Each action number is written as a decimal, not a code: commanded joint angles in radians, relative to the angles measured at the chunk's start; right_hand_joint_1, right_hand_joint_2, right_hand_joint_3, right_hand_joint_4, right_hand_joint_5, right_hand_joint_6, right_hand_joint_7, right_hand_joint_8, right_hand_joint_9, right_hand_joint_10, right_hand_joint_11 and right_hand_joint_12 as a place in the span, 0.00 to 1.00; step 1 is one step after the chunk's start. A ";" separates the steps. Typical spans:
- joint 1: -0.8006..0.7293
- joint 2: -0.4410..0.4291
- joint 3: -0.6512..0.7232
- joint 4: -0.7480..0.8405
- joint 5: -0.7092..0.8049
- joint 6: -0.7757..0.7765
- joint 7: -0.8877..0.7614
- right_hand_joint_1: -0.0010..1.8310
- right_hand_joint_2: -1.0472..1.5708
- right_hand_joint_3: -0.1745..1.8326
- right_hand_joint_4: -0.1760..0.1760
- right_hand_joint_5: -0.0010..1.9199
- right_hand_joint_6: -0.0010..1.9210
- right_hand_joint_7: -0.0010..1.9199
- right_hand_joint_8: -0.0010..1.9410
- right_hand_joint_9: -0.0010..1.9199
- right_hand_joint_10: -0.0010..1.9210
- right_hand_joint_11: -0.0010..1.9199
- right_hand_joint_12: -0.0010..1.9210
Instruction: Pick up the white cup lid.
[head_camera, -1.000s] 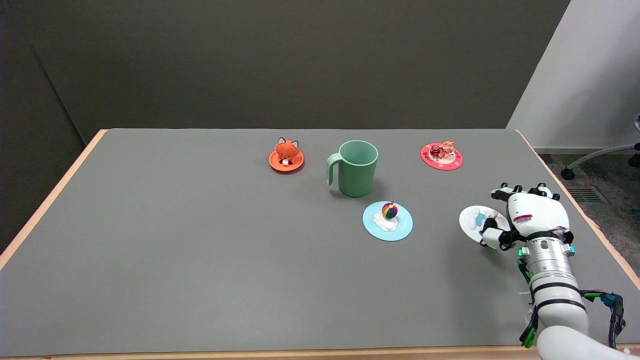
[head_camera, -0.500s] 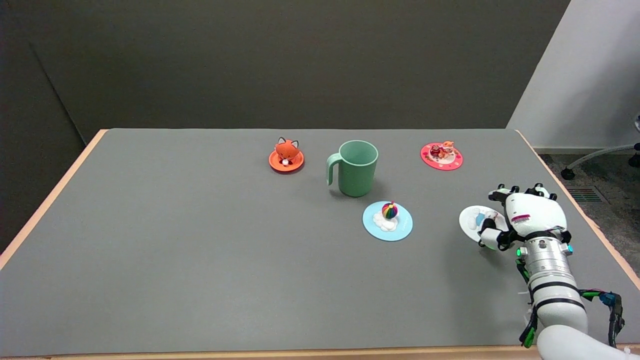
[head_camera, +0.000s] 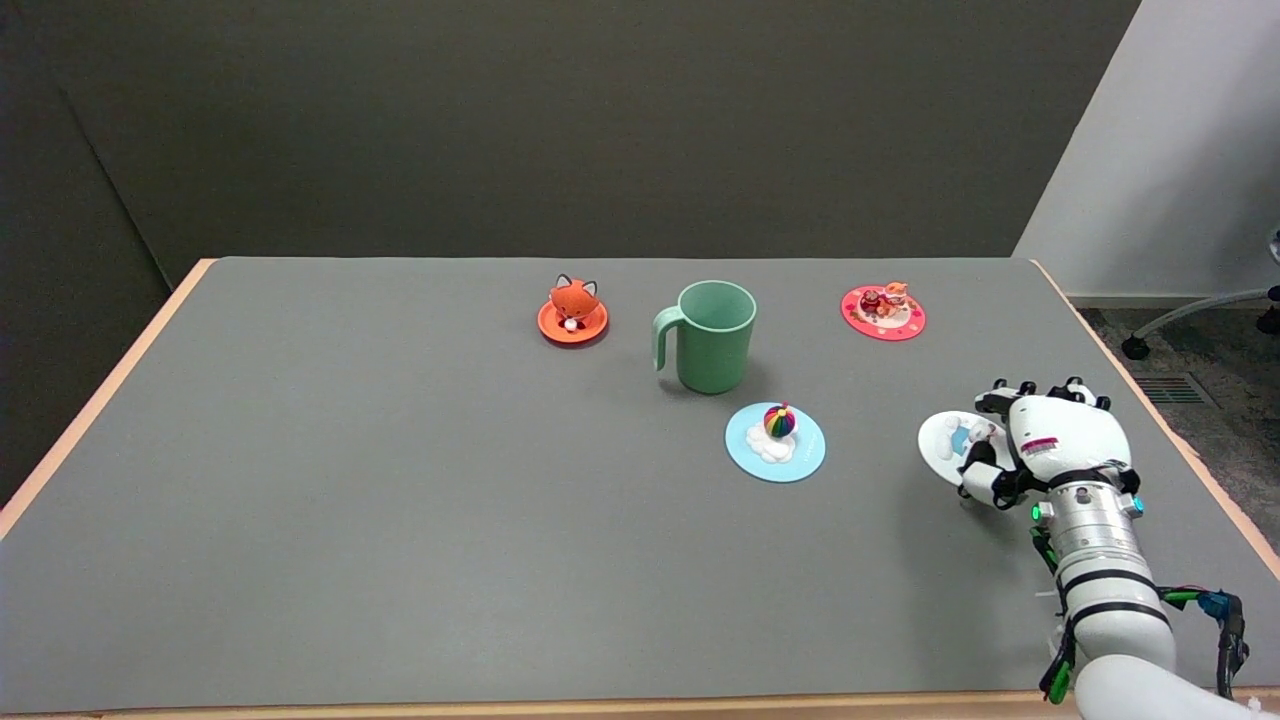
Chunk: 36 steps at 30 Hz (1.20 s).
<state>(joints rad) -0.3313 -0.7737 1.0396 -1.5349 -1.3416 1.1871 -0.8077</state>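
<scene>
Four decorated lids and one green mug (head_camera: 713, 335) share the grey table (head_camera: 400, 480), and only the white cup lid (head_camera: 948, 446) matters. It lies near the table's right edge, towards the near side, flat and round, so no long axis guides the approach. The right hand (head_camera: 1040, 440) is over its right part, so the lid shows just left of the palm; I cannot tell whether the fingers actually grip the lid's small figure. No brand or readable writing shows; a small red mark on the hand's back is illegible.
</scene>
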 joint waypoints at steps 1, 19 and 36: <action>0.005 0.002 -0.029 -0.004 0.009 -0.002 -0.001 0.47 0.69 0.56 0.70 0.37 0.09 0.43 0.09 0.41 0.17 0.12 0.53; 0.016 -0.006 -0.048 0.002 -0.001 0.004 -0.001 0.52 0.82 0.18 0.91 0.42 0.65 0.46 0.20 0.39 0.29 0.14 0.58; 0.056 0.005 -0.041 -0.130 -0.134 -0.028 -0.059 0.64 0.84 0.14 0.44 0.40 0.62 0.45 0.67 0.36 0.48 0.13 0.77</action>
<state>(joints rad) -0.3127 -0.7784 0.9951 -1.5562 -1.3579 1.1868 -0.8263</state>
